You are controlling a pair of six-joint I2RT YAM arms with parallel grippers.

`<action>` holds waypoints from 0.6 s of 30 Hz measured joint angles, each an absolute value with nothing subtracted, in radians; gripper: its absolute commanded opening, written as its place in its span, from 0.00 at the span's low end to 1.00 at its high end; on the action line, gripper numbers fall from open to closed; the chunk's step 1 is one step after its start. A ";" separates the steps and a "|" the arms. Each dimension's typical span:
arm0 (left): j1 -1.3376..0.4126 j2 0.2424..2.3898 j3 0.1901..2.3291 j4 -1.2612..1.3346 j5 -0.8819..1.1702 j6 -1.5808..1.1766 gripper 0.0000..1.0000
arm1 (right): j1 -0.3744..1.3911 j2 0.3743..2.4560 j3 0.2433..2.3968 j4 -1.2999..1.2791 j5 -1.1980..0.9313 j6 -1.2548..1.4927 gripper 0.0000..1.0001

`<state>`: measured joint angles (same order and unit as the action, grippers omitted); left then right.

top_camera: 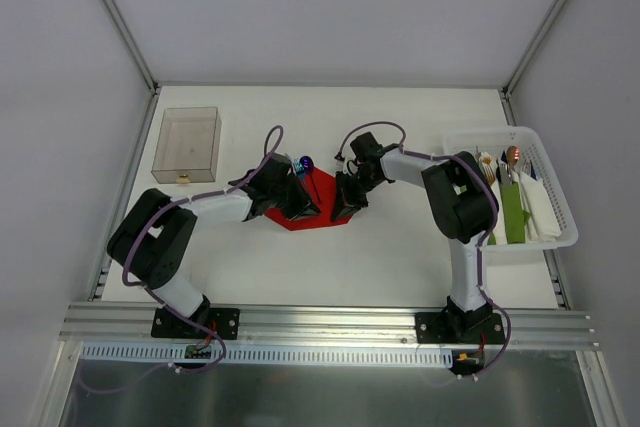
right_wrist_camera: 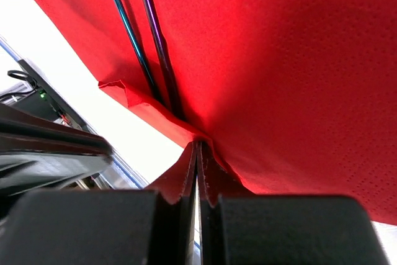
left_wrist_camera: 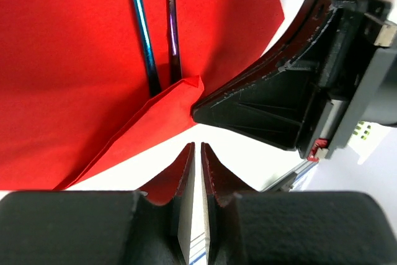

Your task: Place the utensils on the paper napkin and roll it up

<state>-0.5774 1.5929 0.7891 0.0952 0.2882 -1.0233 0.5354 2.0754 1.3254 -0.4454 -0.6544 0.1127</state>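
White tabletop inside pale walls, with the paper napkin lying at its middle between the two arms. Both utensils lie side by side on it, with their handles running toward its near edge, where a flap is folded up over their tips. The right gripper is closed tight and seems to pinch that folded edge. The left gripper sits just beside it, its fingers a sliver apart with nothing between them.

The sheet is thin, so I judge that a tug from one pinch could tear it or drag it out from under the handles. The slim handles could also slip out of a loose fold. The grippers sit almost nose to nose, so a careless turn could knock them together.

Bare table lies near and far of the napkin. A clear box stands well apart at far left, and a white basket well off to the right
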 measured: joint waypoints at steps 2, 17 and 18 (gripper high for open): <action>-0.583 1.617 0.801 0.096 0.295 -1.021 0.07 | 0.535 2.079 1.329 -0.450 -0.656 0.115 0.00; -0.583 1.692 0.780 0.093 0.341 -1.017 0.04 | 0.532 2.103 1.357 -0.478 -0.670 0.128 0.00; -0.583 1.691 0.769 0.093 0.340 -1.017 0.04 | 0.532 2.103 1.358 -0.479 -0.670 0.127 0.00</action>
